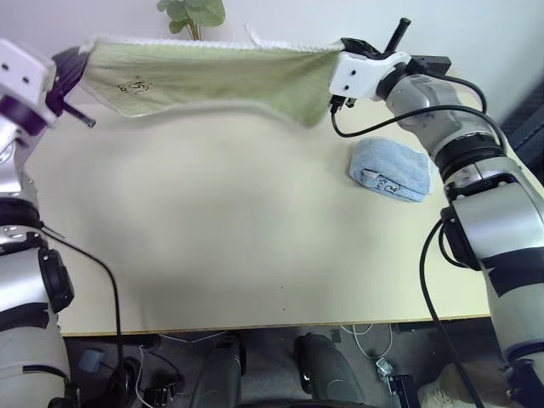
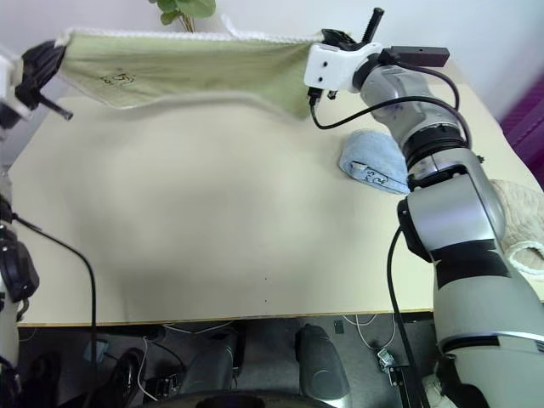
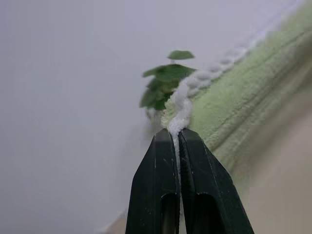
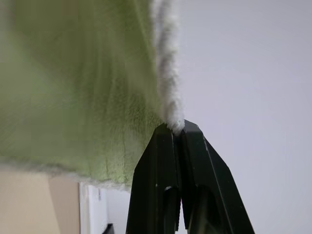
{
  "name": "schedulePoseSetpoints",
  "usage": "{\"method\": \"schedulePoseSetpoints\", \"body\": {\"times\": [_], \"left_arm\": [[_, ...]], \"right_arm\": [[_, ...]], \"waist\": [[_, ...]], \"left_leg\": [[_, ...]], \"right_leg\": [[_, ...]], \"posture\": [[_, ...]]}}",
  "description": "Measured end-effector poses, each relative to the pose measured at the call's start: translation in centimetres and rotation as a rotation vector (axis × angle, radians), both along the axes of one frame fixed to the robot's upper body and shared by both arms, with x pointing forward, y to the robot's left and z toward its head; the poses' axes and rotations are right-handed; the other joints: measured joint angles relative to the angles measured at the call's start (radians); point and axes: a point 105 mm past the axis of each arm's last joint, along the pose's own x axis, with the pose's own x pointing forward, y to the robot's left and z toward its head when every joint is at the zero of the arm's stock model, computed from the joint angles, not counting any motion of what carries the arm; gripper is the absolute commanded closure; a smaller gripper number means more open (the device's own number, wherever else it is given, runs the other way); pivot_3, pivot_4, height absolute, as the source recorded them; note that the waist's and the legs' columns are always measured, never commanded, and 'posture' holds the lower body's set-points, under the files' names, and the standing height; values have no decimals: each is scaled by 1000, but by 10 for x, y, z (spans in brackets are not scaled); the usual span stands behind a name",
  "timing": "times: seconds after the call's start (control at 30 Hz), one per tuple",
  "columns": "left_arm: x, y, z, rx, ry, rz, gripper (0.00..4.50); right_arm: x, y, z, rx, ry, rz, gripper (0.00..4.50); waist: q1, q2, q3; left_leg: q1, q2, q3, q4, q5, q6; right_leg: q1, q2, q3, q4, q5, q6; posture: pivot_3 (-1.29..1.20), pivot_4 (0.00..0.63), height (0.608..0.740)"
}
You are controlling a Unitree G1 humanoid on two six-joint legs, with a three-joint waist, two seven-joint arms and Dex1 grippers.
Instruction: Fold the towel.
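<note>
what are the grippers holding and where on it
Both hold the green towel, stretched in the air above the table: left gripper and right gripper each pinch a corner of its white-stitched top edge.

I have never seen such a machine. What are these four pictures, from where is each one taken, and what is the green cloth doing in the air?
This is a humanoid robot with two arms; each arm ends in a pincer of two black fingers. The two wide pictures come from a stereo camera on its head, looking down over a pale table. The two close pictures come from cameras on the wrists, looking along each pincer. The left pincer and the right pincer are each shut on the white-edged border of a light green towel, so the towel hangs stretched between them above the table's far side. A folded light blue towel lies on the table near the right arm. Leaves of a plant show behind the table.
</note>
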Motion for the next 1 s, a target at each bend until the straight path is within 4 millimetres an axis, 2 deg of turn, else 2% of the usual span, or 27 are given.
{"method": "schedulePoseSetpoints", "body": {"times": [0.2,0.37,0.47,0.67,0.8,0.93,1.0], "left_arm": [[-41,6,-77,12,231,-169,4500],[-74,3,-112,88,366,-245,4500],[-89,0,-122,106,431,-287,4500],[-117,-12,-132,135,535,-377,4500],[-131,-22,-141,114,575,-416,4500],[-140,-28,-150,93,621,-441,4500],[-148,-32,-155,85,651,-457,4500]], "right_arm": [[-27,-3,-106,-85,387,186,4467],[-56,-7,-138,-168,525,273,4467],[-70,-21,-149,-224,625,255,4467],[-103,-35,-140,-289,791,249,4467],[-140,-49,-147,-346,996,211,4467],[-169,-54,-150,-358,1133,183,4467],[-190,-52,-155,-335,1240,194,4467]], "waist": [[-3,1,0],[7,1,0],[17,1,0],[22,0,0],[31,1,0],[31,0,0],[31,0,0]], "left_leg": [[0,2,0,3,0,0],[1,2,-1,6,0,0],[2,2,-1,8,0,0],[5,4,-1,8,0,0],[5,4,-1,8,0,0],[5,4,0,8,0,0],[6,5,0,8,0,0]], "right_leg": [[0,1,0,3,0,0],[2,2,0,5,0,0],[4,1,0,5,0,-1],[6,2,0,5,0,-2],[7,2,0,4,0,-2],[8,2,0,2,0,-2],[8,2,0,1,0,-3]], "posture": [[0,150,740],[0,150,740],[0,150,740],[0,150,740],[0,150,740],[0,150,740],[0,150,740]]}}
